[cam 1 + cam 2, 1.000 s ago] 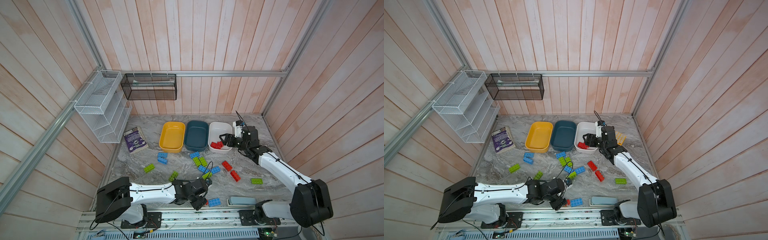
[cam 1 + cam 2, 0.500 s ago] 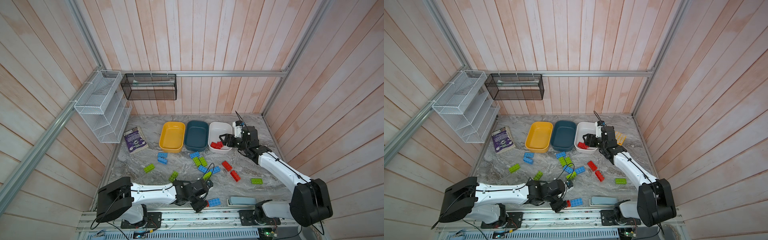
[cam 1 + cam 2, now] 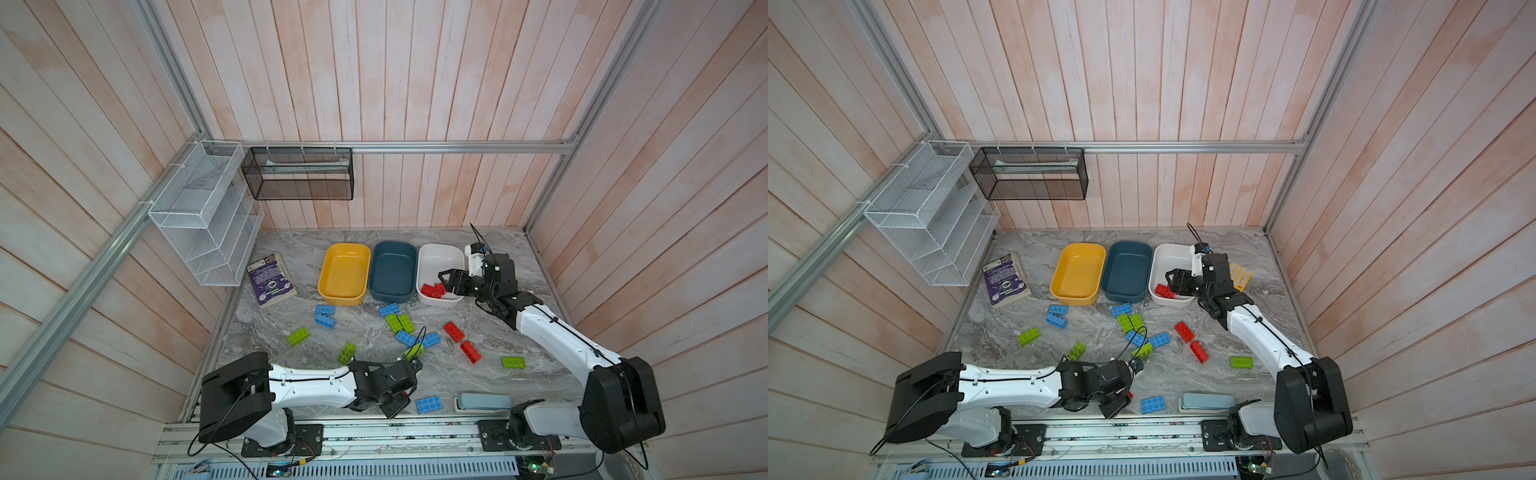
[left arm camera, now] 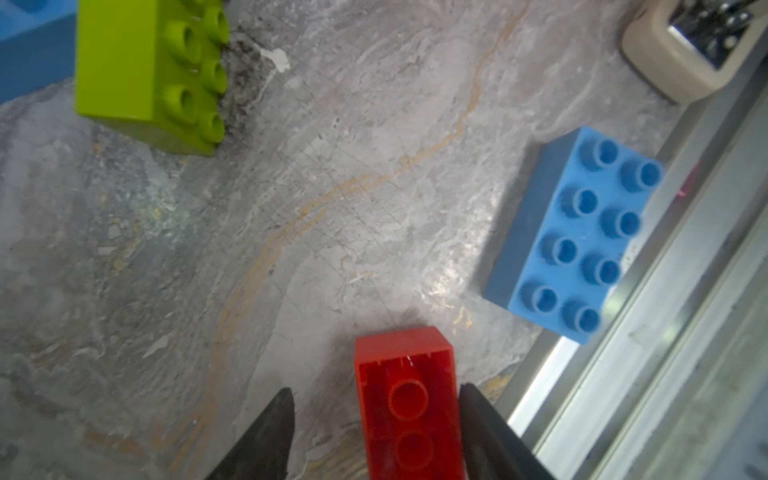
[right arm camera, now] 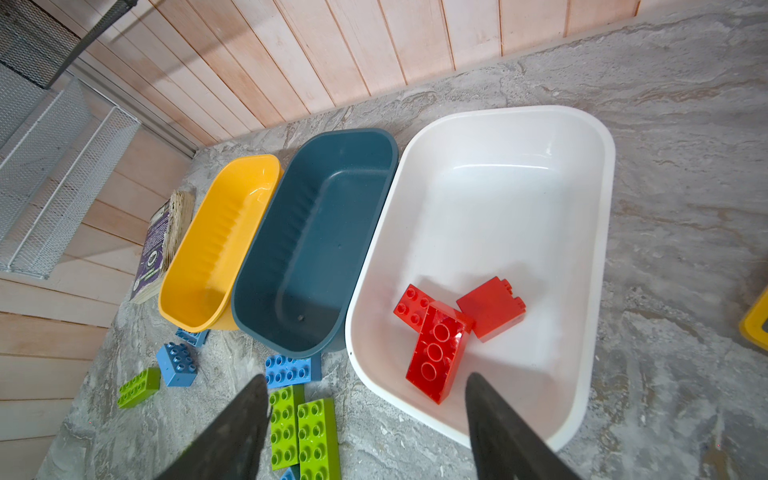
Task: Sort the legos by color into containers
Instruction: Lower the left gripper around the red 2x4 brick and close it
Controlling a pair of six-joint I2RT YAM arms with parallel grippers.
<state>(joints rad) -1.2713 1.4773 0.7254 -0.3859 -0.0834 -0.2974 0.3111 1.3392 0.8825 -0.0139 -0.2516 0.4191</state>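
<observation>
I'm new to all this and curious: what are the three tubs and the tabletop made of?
The yellow tub, teal tub and white tub look like moulded plastic, smooth and slightly glossy: soft highlights, rounded one-piece corners. The tabletop looks like grey veined marble, possibly a printed laminate; dull sheen, fine scratches.

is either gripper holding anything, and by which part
Nothing held yet: left gripper straddles a red plastic brick by its long sides, gap visible; right gripper open, empty.
</observation>
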